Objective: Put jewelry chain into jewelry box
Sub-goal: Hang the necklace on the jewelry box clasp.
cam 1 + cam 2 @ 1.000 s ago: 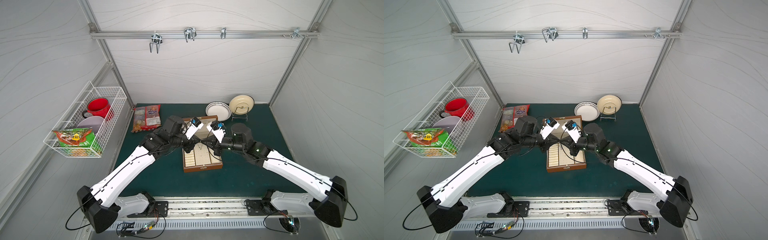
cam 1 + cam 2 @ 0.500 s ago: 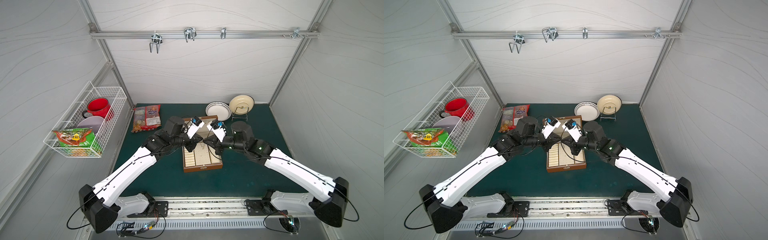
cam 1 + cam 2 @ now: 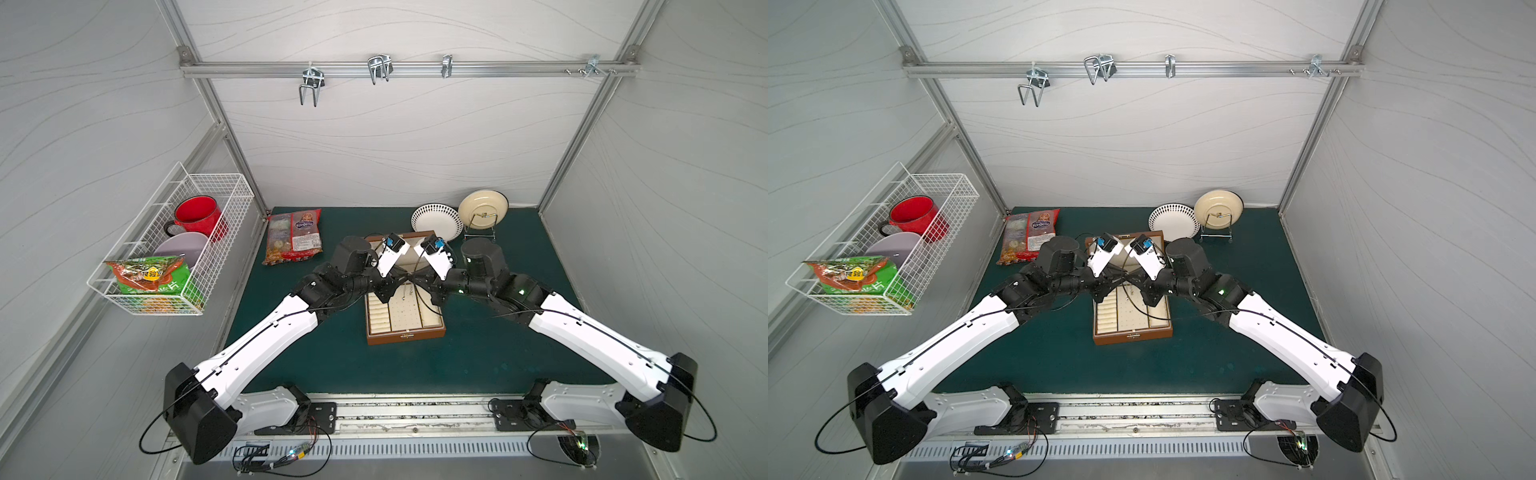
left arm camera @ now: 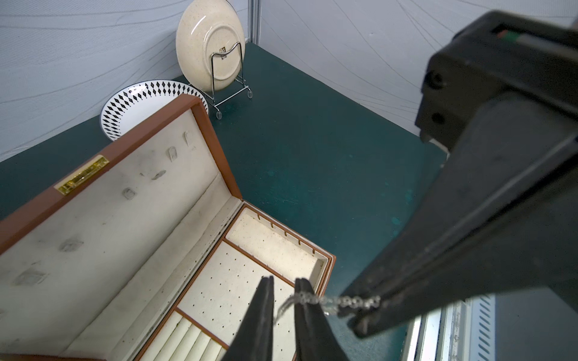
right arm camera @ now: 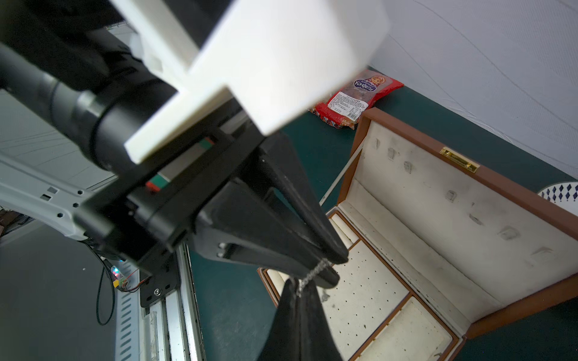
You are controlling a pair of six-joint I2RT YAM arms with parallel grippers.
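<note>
The jewelry box (image 3: 405, 336) (image 3: 1133, 337) lies open mid-table, brown outside, cream tray and raised lid (image 4: 119, 218) (image 5: 453, 218) inside. Both grippers meet tip to tip above its tray. The jewelry chain (image 4: 337, 301) (image 5: 312, 273), thin and silvery, stretches between them. My right gripper (image 5: 297, 281) (image 4: 366, 308) (image 3: 414, 279) is shut on one end of it. My left gripper (image 4: 283, 279) (image 5: 337, 270) (image 3: 404, 279) has a narrow gap between its fingers. The chain drapes over one finger (image 4: 308, 312), and its loose end hangs in the gap above the dotted panel.
A diamond-patterned plate (image 3: 436, 222) and a cream plate on a wire stand (image 3: 483, 208) sit behind the box. A candy packet (image 3: 295, 241) lies at the back left. A wire basket (image 3: 174, 249) with a red mug hangs on the left wall.
The left gripper's fingers have parted a little, so they no longer pinch the chain. Both grippers have drifted slightly toward the box's lid, still tip to tip.
</note>
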